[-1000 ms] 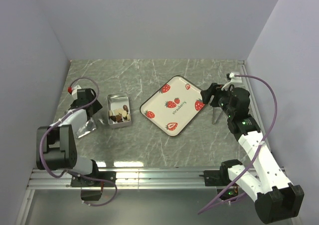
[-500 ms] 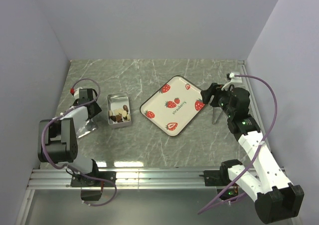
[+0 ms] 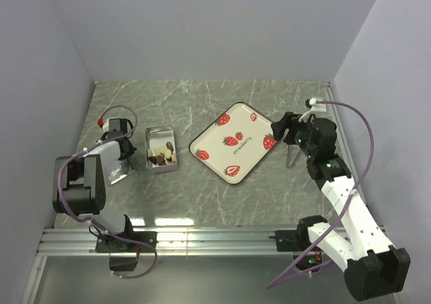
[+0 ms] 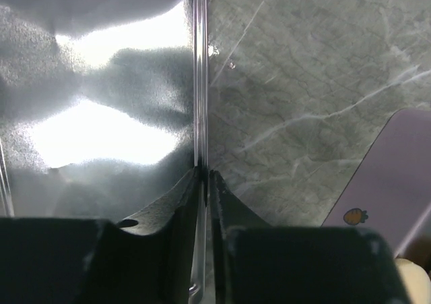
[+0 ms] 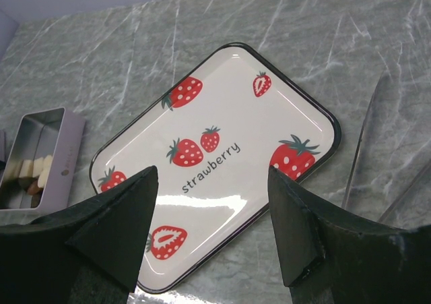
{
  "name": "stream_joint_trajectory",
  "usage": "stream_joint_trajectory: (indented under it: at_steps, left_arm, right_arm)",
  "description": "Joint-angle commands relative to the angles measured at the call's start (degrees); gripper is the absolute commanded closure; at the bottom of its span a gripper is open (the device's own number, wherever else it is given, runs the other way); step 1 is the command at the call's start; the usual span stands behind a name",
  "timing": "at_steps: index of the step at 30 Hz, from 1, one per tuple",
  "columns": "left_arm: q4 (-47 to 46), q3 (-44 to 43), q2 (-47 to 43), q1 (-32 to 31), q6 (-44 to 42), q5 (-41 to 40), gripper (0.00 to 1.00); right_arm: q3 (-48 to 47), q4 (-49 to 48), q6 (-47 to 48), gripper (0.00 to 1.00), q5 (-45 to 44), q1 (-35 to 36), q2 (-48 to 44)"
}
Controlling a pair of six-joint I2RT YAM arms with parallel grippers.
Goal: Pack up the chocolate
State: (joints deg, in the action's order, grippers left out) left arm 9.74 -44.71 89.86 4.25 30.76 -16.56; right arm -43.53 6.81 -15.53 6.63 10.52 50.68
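The chocolate [image 3: 163, 154], small dark and cream pieces, lies inside a small open tin [image 3: 149, 139] left of centre. In the right wrist view the chocolate [image 5: 30, 172] shows in the tin [image 5: 67, 162] at the far left. My left gripper [image 3: 124, 157] is shut on the rim of the shiny metal lid [image 3: 116, 176], which lies left of the tin. In the left wrist view the left gripper [image 4: 204, 176] pinches the lid [image 4: 101, 115] at its raised edge, and the tin's lilac wall [image 4: 397, 176] stands at the lower right. My right gripper [image 3: 279, 127] hangs open, with nothing in it, over the tray's right end.
A white tray [image 3: 246, 125] printed with red strawberries lies at the middle of the marble table; its surface [image 5: 269, 122] holds nothing. A thin metal tool [image 3: 291, 157] stands by the right arm. Grey walls close in the left, back and right sides.
The left gripper has closed onto the lid's rim, and the left arm has shifted slightly toward the tin. The right arm, tray and tin have not moved.
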Motion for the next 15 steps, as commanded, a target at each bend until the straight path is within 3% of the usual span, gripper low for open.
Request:
stream_joint_trajectory:
  at_steps: [1, 8, 15]
  left_arm:
    - [0.5, -1.9, 0.7, -0.7, -0.5, 0.1, 0.85]
    - [0.8, -2.7, 1.5, -1.5, -1.0, -0.2, 0.99]
    - [0.6, -2.3, 0.3, -2.4, -1.2, -1.7, 0.99]
  right_arm:
    - [0.1, -2.2, 0.6, 0.27, -1.1, 0.3, 0.2]
    - [0.1, -2.2, 0.7, 0.27, -1.3, 0.3, 0.3]
    - [0.0, -2.2, 0.6, 0.27, -1.5, 0.3, 0.6]
